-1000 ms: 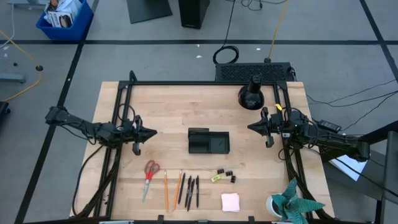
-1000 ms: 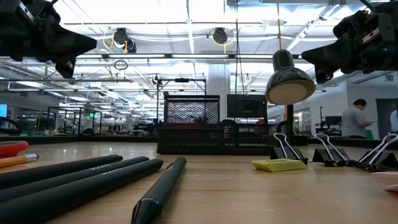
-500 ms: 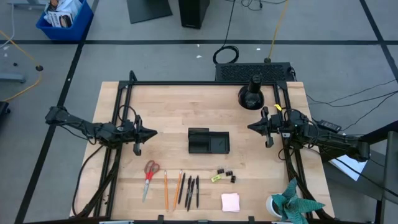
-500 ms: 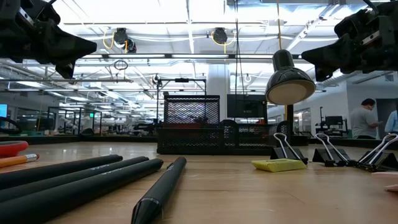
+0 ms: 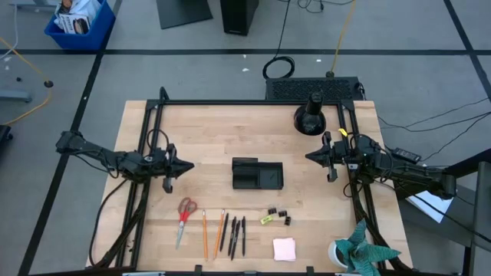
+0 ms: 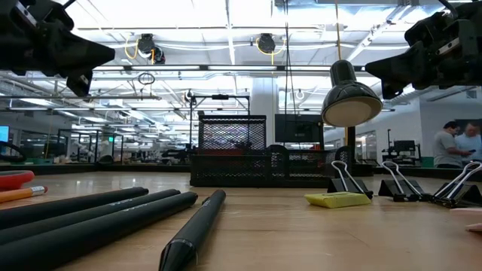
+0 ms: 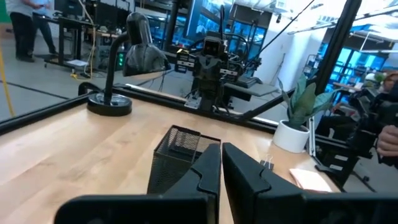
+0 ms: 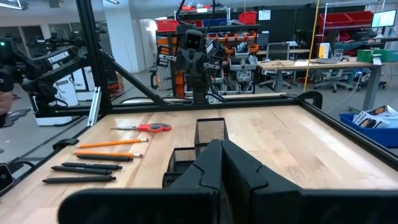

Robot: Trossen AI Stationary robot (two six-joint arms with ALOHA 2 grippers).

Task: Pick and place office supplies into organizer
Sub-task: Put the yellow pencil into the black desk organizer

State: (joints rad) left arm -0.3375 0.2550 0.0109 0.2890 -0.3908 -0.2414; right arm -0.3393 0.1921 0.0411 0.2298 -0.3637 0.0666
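Nothing has gone into the organizer (image 5: 258, 174) yet, as far as I can see: its three compartments look bare from above, and every supply lies loose on the tabletop (image 5: 222, 130).

My left claw (image 5: 186, 163) hangs above the wood with its fingers pressed together, gripping nothing. The organizer sits ahead of its tip, well apart, and my right claw (image 5: 310, 157) faces it from the far side, also closed and empty, so the tray lies between my two claws.

The supplies sit in a row toward the near edge, off to the side of both claws rather than in front of them. Closest to my left claw are the red-handled scissors (image 5: 184, 217), then the orange pencils (image 5: 212, 232) and the black pens (image 5: 237, 235) beside them. Nearer my right claw's side are the binder clips (image 5: 279, 215), the small yellow item (image 5: 266, 219) touching or just beside them, and the pink sticky-note pad (image 5: 284, 248).

So I judge the job barely started: every piece is left to pick and place, and both claws must open first. The thin pencils and pens, lying flat and close together, look the fiddliest to grasp singly.
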